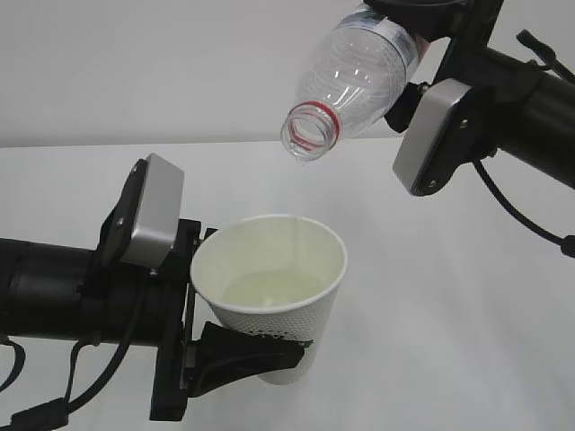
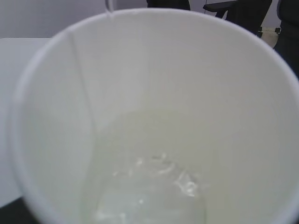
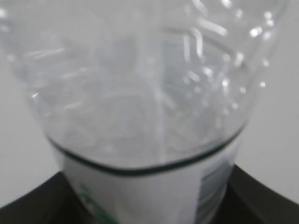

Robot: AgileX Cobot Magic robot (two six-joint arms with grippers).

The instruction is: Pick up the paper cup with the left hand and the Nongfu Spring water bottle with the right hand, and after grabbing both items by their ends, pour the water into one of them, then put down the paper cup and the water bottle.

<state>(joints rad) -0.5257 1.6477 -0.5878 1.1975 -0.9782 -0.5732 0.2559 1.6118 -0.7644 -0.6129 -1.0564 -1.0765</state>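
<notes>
Gripped low on its wall by the left hand, the paper cup holds water. Above it, the right hand, partly cropped, clasps the tilted bottle.

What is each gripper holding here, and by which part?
Left gripper: the paper cup, gripped low on its side near the base. Right gripper: the water bottle, gripped at its labelled lower end, mouth tilted down.

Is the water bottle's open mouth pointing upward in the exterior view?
No: the water bottle is tipped mouth-down toward the paper cup, held by the right hand.
</notes>
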